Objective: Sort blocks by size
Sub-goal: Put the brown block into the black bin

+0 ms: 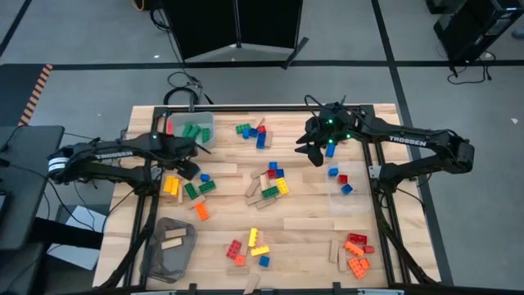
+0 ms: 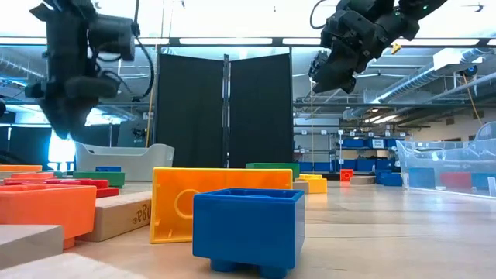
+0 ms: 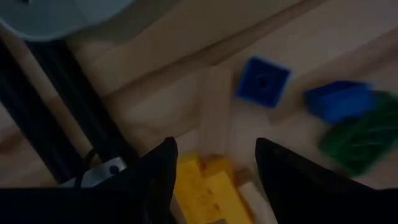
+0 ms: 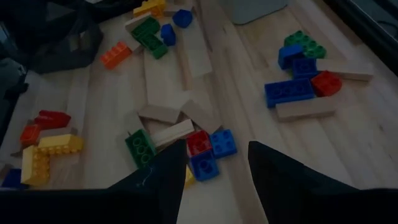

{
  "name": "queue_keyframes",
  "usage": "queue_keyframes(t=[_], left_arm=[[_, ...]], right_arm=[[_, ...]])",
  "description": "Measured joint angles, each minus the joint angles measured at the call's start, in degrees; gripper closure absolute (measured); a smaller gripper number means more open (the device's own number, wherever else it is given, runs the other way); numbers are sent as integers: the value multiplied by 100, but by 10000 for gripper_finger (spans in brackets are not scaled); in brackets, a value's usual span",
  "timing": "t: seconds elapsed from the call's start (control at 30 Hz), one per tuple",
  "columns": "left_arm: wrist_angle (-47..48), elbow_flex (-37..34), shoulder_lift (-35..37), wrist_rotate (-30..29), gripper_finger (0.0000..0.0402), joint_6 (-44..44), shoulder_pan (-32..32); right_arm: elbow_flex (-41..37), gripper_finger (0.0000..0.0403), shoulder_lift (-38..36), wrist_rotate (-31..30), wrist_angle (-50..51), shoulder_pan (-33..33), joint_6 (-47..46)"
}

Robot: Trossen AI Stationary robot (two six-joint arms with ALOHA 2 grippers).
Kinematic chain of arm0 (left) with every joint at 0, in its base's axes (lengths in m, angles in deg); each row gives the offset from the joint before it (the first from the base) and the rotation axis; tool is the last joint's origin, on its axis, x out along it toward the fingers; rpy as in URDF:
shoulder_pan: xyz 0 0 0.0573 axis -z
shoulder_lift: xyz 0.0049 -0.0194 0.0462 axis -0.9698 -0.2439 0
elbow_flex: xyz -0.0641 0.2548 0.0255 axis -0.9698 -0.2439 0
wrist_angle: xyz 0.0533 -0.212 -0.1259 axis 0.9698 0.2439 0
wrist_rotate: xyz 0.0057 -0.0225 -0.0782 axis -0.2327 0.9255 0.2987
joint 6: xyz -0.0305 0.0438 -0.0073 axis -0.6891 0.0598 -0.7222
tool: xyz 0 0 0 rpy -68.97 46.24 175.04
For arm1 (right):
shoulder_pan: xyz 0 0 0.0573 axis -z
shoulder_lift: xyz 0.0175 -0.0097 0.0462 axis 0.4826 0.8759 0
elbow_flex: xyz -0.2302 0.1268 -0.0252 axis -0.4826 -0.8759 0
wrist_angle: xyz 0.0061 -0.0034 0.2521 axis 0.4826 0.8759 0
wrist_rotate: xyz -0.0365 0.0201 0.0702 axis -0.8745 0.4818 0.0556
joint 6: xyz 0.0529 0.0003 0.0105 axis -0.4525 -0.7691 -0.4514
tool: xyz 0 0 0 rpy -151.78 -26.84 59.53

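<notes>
1. High view: we're seeing the left gripper (image 1: 190,166) hovering over the left side of the table (image 1: 311,215), just above a yellow brick (image 1: 171,185) and a green brick (image 1: 191,190). The right gripper (image 1: 315,153) is hanging over the far right part, near a blue brick (image 1: 333,171). The blocks are lying scattered across the table: a central cluster (image 1: 271,186), a red/orange pile (image 1: 357,253) at the near right, and green bricks sitting in a clear bin (image 1: 192,129) at the far left.
2. Low view: both arms are showing raised well above the tabletop, left gripper (image 2: 66,124) on the left, right gripper (image 2: 329,77) on the right. A blue cube brick (image 2: 248,227) is sitting nearest the camera with a yellow one (image 2: 221,194) right behind it.
3. Left wrist view: the fingers (image 3: 158,171) are standing partly apart with nothing between them; we're looking down at a yellow brick pair (image 3: 202,186), a tan wooden piece (image 3: 214,109) and a small blue brick (image 3: 262,81).
4. Right wrist view: the fingers (image 4: 165,171) are standing partly apart, also holding nothing; below them red and blue bricks (image 4: 208,149) are lying beside wooden pieces (image 4: 171,124).
</notes>
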Motion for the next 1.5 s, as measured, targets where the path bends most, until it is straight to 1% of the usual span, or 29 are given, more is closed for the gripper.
queue_keyframes(t=[0.17,0.33,0.43,0.7,0.83,0.93,1.1,1.37,1.5], left_arm=[[-409,-377,-212,-1,178,335,-2],[-924,-592,-447,-3,178,428,-4],[-1246,-677,-605,-1,179,680,-49],[-1270,-685,-1225,-80,179,1106,-586],[-1430,-695,-1440,205,179,1477,-770],[-1467,-701,-1574,323,181,1560,-804],[-1476,-686,-1784,417,212,1561,-807],[-1499,-680,-1819,494,300,1524,-804],[-1460,-633,-1803,505,301,1266,-803]], right_arm=[[0,217,0,75,-25,0,-17],[0,218,0,149,-31,0,-17],[1,217,0,151,-104,-1,-30],[2,219,0,155,-202,-2,-127],[2,219,0,155,-202,-2,-169],[2,219,0,155,-202,-1,-170],[2,219,0,155,-202,-1,-170],[2,219,0,155,-255,0,-162],[4,219,0,155,-255,-2,-154]])
